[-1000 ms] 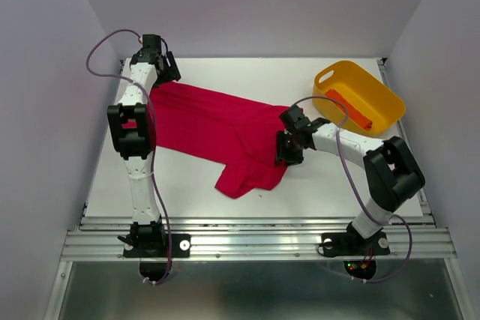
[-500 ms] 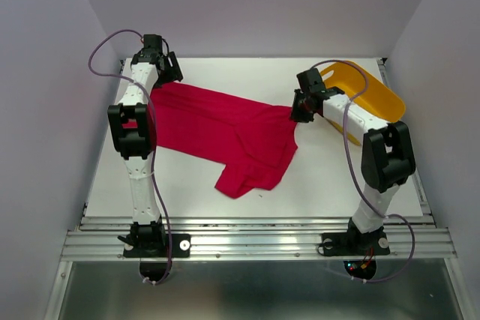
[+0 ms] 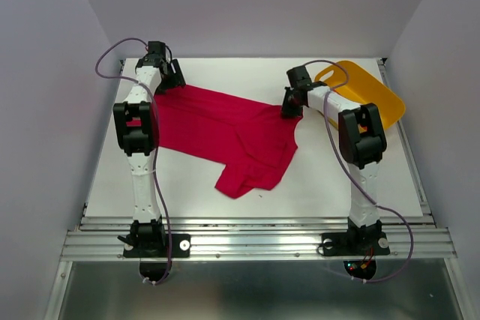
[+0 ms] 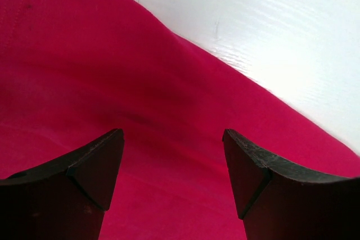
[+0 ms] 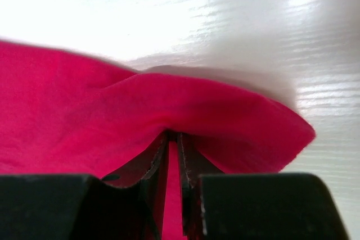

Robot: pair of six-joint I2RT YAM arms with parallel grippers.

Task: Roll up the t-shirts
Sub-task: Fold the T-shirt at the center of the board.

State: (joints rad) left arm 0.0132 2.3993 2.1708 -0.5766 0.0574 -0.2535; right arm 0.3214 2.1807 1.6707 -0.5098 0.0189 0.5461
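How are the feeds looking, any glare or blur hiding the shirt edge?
Right wrist: glare washes out the table, but the crimson t-shirt edge reads clearly, a soft shadow beyond its fold. Left wrist: streaky glare on the table; the left gripper fingers are dark and slightly soft. Top external: evenly lit, sharp, only faint shadows.

Crimson t-shirt point(image 3: 225, 129), plain; white table point(image 3: 187, 189); yellow tub point(image 3: 386, 103); left pincer point(image 4: 171, 139) black; left arm point(image 3: 141, 181) white, black joints.

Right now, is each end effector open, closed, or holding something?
Left end effector: open over the red shirt, gripping nothing.
Right end effector: closed, pinching a fold of the red shirt.
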